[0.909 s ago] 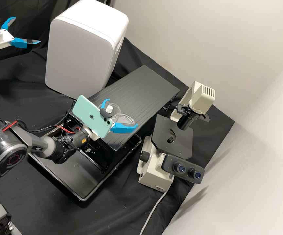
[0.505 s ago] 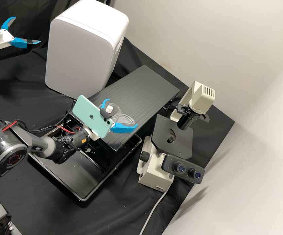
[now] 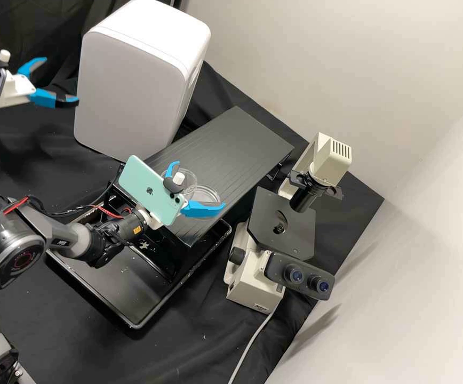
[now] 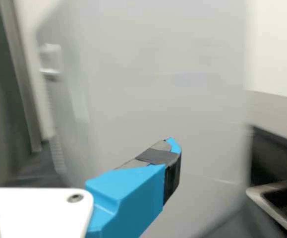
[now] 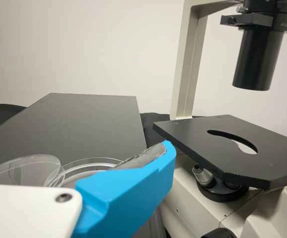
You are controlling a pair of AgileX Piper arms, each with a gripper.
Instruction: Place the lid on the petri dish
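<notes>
Two clear round pieces lie side by side on the near end of the black ribbed platform (image 3: pixel 231 149): the petri dish (image 3: pixel 207 193) and the lid (image 3: pixel 188 180). In the right wrist view the lid (image 5: pixel 22 169) leans with one edge over the rim of the dish (image 5: pixel 88 166). My right gripper (image 3: pixel 198 185) stands open over them, with both pieces between its blue fingers (image 5: pixel 133 191), touching neither that I can see. Far off at the back left my left gripper (image 3: pixel 61 80) hangs open in the air beside the white box, holding nothing, one finger (image 4: pixel 138 191) before the box's side.
A tall white box (image 3: pixel 141 74) stands behind the platform. A microscope (image 3: pixel 290 229) stands close on the right, its black stage (image 5: pixel 222 144) level with the dish. A black tray (image 3: pixel 130 293) lies under the platform's near end. The wall is on the right.
My left gripper has moved right and slightly down, closer to the white box. The right arm, dish and lid have not moved.
</notes>
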